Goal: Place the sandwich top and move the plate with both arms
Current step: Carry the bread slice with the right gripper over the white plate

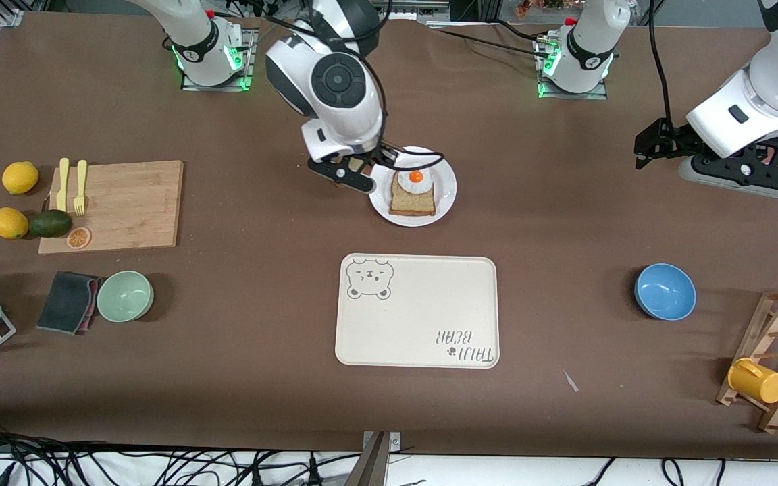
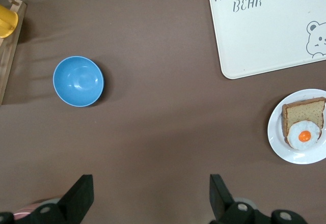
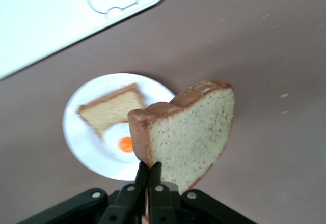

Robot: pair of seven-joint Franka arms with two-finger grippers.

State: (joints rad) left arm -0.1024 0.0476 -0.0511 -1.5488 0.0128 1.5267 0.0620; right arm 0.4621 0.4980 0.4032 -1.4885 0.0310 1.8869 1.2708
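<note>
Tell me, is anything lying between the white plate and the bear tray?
Nothing: between the plate and the bear tray is bare brown table, as the front view shows.

Sandwich top (image 3: 188,132) mostly hidden under right arm in front view.

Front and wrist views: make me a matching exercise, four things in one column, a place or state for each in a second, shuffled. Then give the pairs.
Things:
1. sandwich top
2. slice with the fried egg
3. left gripper
4. bear-print tray

Places or states:
A. lying on the plate
B. open, in the air over bare table toward the left arm's end
C. on the table, nearer to the front camera than the plate, nothing on it
D. pinched at its edge by the right gripper, up over the plate's rim

Pairs: 1-D, 2-A, 3-B, 4-C
</note>
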